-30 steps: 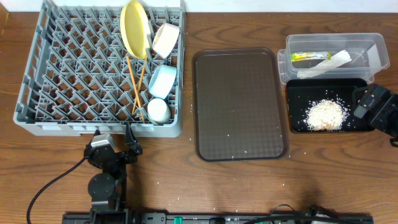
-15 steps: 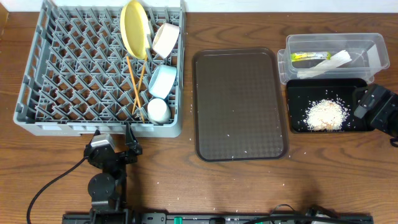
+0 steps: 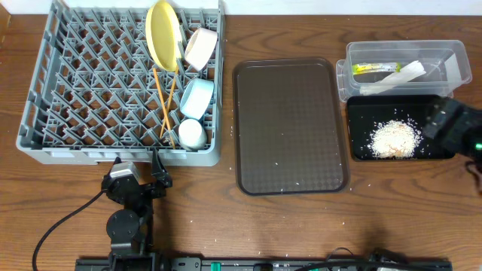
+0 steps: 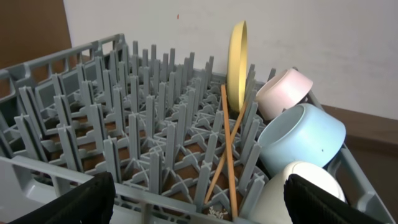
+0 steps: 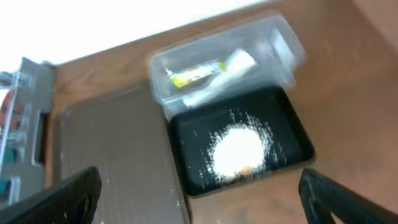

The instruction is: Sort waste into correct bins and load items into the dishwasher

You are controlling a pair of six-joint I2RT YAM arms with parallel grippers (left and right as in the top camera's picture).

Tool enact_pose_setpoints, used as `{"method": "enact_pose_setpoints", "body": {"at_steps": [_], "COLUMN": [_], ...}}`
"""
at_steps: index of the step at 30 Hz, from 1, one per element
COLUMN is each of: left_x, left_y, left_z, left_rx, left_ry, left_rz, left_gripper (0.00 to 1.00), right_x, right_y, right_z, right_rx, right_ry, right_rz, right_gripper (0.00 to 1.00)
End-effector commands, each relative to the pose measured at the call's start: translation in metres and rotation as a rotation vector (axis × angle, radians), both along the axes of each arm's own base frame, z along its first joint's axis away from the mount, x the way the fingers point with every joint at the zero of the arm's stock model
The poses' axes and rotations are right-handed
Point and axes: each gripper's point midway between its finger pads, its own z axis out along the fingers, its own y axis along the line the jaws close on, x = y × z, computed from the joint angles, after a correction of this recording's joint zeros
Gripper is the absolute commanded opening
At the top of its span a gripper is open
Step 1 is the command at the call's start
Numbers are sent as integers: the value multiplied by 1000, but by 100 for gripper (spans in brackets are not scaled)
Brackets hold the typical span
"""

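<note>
The grey dish rack [image 3: 90, 98] [image 4: 124, 124] holds the upright yellow plate [image 3: 163, 34] [image 4: 237, 65], white bowl [image 3: 200, 48] [image 4: 283, 93], light blue bowl [image 3: 197, 98] [image 4: 301, 137], white cup [image 3: 190, 134] [image 4: 298, 193] and two chopsticks [image 3: 166, 98] [image 4: 229, 155]. My left gripper [image 3: 136, 167] [image 4: 199, 208] stands open and empty just in front of the rack. The clear tub [image 3: 459, 64] [image 5: 273, 46] contains the green-and-yellow wrapper [image 3: 374, 68] [image 5: 193, 74] and paper strip [image 3: 399, 77] [image 5: 230, 65]. Rice scraps [image 3: 394, 138] [image 5: 239, 149] lie in the black tray [image 3: 361, 113] [image 5: 292, 124]. My right gripper [image 3: 437, 124] [image 5: 199, 205] hangs open, empty, above that tray's right end.
A brown serving tray [image 3: 290, 124] [image 5: 106, 155] lies between the rack and the bins, with a few stray rice grains on it. More grains dot the wooden table [image 3: 226, 218] near the front. A cable runs from the left arm's wrist.
The right gripper has shifted slightly over the black tray's right end. The left arm and every object are where they were.
</note>
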Motion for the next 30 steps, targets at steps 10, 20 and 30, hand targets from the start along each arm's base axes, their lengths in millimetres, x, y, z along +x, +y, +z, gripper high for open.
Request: {"method": "enact_pose_setpoints", "body": {"at_steps": [10, 20, 30], "left_x": [-2, -2, -2], "left_y": [4, 4, 4], "left_z": [-18, -18, -18], "left_rx": [13, 13, 13], "left_ry": [64, 64, 64], "left_rz": [20, 20, 20], "left_gripper": [88, 88, 88], "right_x": [-23, -31, -36], "right_y": [81, 101, 112], "right_z": [-60, -140, -190], "right_rx": [-305, -281, -278], "right_ry": [-333, -547, -608], "right_rz": [414, 484, 522], "right_gripper": [99, 99, 99]}}
